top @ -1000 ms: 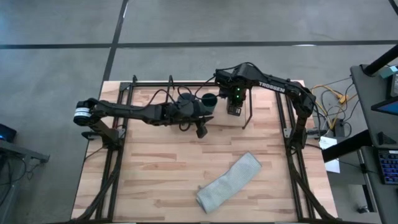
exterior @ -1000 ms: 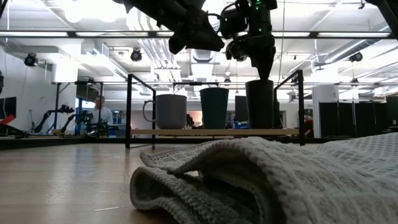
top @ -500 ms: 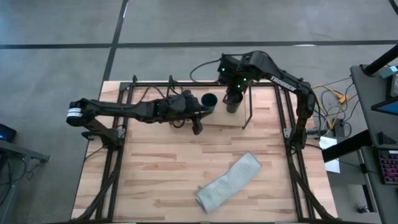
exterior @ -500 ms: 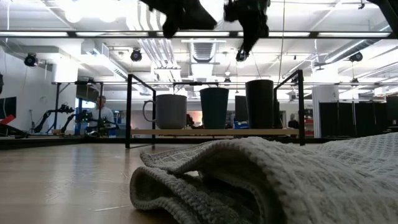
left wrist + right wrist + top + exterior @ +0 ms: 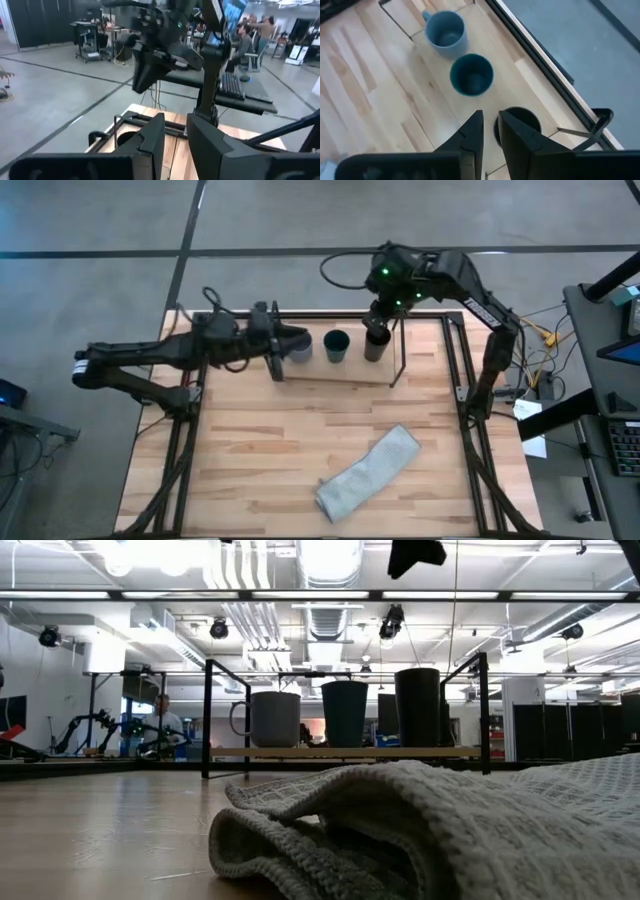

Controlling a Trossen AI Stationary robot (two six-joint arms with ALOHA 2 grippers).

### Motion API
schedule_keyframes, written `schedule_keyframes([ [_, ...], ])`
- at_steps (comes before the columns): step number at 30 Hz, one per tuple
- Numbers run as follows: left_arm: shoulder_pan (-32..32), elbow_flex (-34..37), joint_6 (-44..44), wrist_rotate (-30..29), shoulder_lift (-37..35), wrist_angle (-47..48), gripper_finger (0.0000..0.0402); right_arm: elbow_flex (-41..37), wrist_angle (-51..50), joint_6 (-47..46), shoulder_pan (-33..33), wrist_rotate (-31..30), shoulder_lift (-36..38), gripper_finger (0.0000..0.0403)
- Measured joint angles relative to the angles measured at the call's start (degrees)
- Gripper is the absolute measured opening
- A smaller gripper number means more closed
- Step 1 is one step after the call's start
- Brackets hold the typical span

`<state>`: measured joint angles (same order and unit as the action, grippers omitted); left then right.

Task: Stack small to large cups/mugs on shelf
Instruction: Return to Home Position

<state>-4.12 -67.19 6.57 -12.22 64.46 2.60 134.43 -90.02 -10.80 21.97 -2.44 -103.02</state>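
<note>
Black cup (image 5: 522, 119), right claw (image 5: 489, 114) hovering above, slightly parted

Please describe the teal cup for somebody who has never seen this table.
At the far edge of the tabletop stands a black-framed shelf with three cups. The teal cup is the middle one: handleless unlike the grey-blue mug, shorter than the black cup.

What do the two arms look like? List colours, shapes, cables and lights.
Left arm and right arm: black, slim jointed links. Thin black cables loop off both. Green lights glow near the right wrist.
</note>
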Motion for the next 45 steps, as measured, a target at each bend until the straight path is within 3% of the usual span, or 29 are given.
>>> schedule_keyframes([
  [6, 0.0, 0.08, -2.75, -0.01, -5.63, 2.81, 0.0068, -0.16, 0.0, 0.61, -1.87, 1.52, 3.45, 0.0054],
  [13, 0.0, 0.17, -2.46, -0.01, -13.77, 13.58, 0.0068, -1.15, 0.05, 1.52, -6.04, 2.56, 8.97, 0.0054],
  [18, 0.0, 0.21, -2.47, -0.01, -18.24, 15.09, 0.0068, -6.01, 1.85, -0.4, -8.07, 1.09, 13.48, 0.0054],
  [25, 0.01, 0.28, -2.41, -0.01, -22.72, 20.53, 0.0068, -23.82, 8.36, -6.18, -11.56, -7.87, 22.67, 0.0054],
  [32, 0.0, 0.74, -1.19, -0.02, -24.35, 28.44, 0.0068, -44.23, 26.21, -10.96, -12.93, -8.15, 33.85, 0.0054],
  [38, -0.01, 1.18, 12.92, -3.8, -26.94, 41.99, 0.0068, -60.64, 45.57, -11.72, -13.13, -8.09, 43.54, 0.0054],
  [45, 0.0, 3.57, 14.02, -4.0, -30.6, 41.42, 0.0068, -76.12, 61.13, -11.75, -13.13, -7.74, 53.18, 0.0054],
])
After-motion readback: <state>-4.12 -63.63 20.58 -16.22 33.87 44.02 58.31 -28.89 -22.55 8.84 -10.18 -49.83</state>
